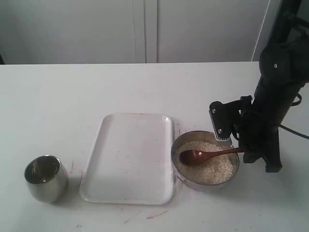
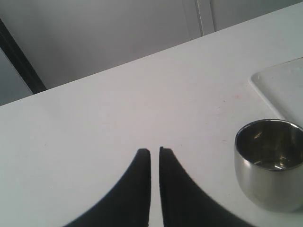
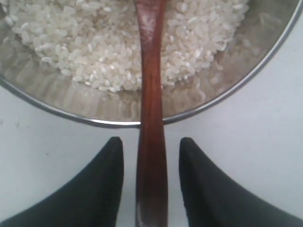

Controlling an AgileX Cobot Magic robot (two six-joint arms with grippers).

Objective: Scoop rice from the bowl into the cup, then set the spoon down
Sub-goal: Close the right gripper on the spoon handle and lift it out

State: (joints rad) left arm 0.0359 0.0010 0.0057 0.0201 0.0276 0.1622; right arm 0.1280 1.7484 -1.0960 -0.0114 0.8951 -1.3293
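The steel bowl [image 1: 193,183] stands right of centre, holding a heap of white rice [image 1: 215,169]. The brown wooden spoon [image 1: 195,156] lies with its oval end on the rice and its handle out over the bowl's right rim. My right gripper [image 1: 245,151] is at the handle's end. In the right wrist view the bowl [image 3: 57,97], rice [image 3: 94,47] and spoon [image 3: 151,118] show close up; my right gripper [image 3: 151,140] is open, a finger on each side of the handle with gaps. The steel cup [image 1: 46,178] stands far left. My left gripper [image 2: 155,150] is slightly open and empty, beside the cup [image 2: 270,184].
A white rectangular tray [image 1: 128,159] lies between cup and bowl; its corner shows in the left wrist view as the tray [image 2: 284,85]. The white table [image 1: 96,87] reaches back to a pale wall. Faint red marks dot the table's front.
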